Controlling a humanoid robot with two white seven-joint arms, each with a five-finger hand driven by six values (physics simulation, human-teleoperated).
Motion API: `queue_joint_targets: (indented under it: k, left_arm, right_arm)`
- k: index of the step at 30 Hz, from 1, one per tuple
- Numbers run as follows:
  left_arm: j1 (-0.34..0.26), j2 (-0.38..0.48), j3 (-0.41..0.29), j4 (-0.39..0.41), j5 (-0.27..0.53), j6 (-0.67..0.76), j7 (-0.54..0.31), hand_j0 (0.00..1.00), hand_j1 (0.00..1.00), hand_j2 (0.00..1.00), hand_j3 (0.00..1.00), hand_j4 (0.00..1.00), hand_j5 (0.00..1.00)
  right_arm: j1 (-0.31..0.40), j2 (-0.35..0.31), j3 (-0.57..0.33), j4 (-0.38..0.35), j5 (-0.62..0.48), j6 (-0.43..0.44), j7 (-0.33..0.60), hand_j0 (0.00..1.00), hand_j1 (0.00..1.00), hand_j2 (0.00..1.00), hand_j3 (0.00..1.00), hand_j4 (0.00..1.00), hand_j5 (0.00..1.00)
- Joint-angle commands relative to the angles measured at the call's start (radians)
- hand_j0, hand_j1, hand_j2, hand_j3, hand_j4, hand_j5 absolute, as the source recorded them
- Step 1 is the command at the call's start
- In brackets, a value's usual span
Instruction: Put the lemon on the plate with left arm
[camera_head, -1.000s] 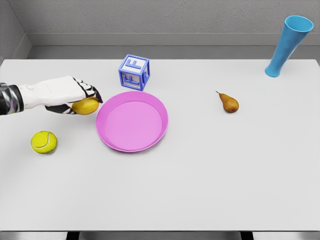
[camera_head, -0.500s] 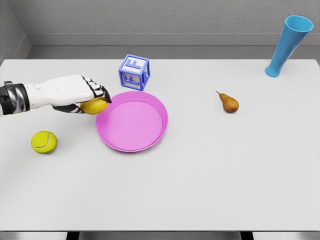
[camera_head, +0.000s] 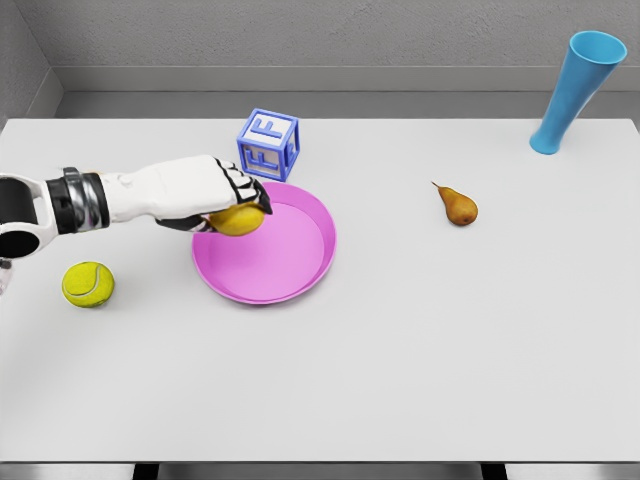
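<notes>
My left hand (camera_head: 232, 205) comes in from the left edge and is shut on the yellow lemon (camera_head: 238, 221), whose lower half shows under the curled fingers. Hand and lemon hang over the upper left part of the pink plate (camera_head: 275, 255), which lies on the white table. I cannot tell whether the lemon touches the plate. The right arm does not show.
A blue letter block (camera_head: 268, 144) stands just behind the plate, close to my hand. A tennis ball (camera_head: 88, 284) lies at the left, a brown pear (camera_head: 459, 207) to the right, and a tilted blue vase (camera_head: 576, 92) at the far right.
My left hand has carried the lemon to the right, from beside the plate's left rim to over the plate's upper left part. Nothing else has moved.
</notes>
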Motion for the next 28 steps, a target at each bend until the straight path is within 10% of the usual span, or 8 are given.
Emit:
queue_joint_targets:
  k: [1,6,10,16,23,28]
  left_arm:
    - [0.0,-0.032,-0.001,0.002,-0.017,0.003,-0.002,0.57,0.57,0.57,0.57,0.57,0.57]
    - [0.0,-0.05,-0.03,0.007,-0.034,0.003,-0.01,0.62,0.62,0.62,0.62,0.62,0.62]
    - [0.0,-0.041,-0.015,0.005,-0.023,0.003,-0.007,1.0,1.0,1.0,1.0,1.0,1.0]
    - [-0.006,-0.017,-0.012,-0.002,0.032,0.003,-0.001,1.0,1.0,1.0,1.0,1.0,1.0]
    - [0.005,0.296,0.047,-0.032,0.153,0.003,-0.002,1.0,1.0,1.0,1.0,1.0,1.0]
    - [0.029,0.358,0.045,-0.029,0.159,0.003,-0.002,1.0,1.0,1.0,1.0,1.0,1.0]
  right_arm:
    - [-0.002,0.0,0.0,0.001,0.001,0.0,0.0,1.0,1.0,1.0,1.0,1.0,1.0]
    - [-0.002,0.0,0.0,0.001,0.001,0.0,0.0,1.0,1.0,1.0,1.0,1.0,1.0]
    - [-0.002,0.0,0.0,-0.001,0.0,0.0,0.0,1.0,1.0,1.0,1.0,1.0,1.0]
    - [-0.002,0.0,0.0,0.001,0.001,0.0,0.0,1.0,1.0,1.0,1.0,1.0,1.0]
    - [-0.002,0.0,0.0,-0.001,0.0,0.0,0.0,1.0,1.0,1.0,1.0,1.0,1.0]
    - [-0.002,0.0,0.0,0.001,0.0,0.0,0.0,1.0,1.0,1.0,1.0,1.0,1.0]
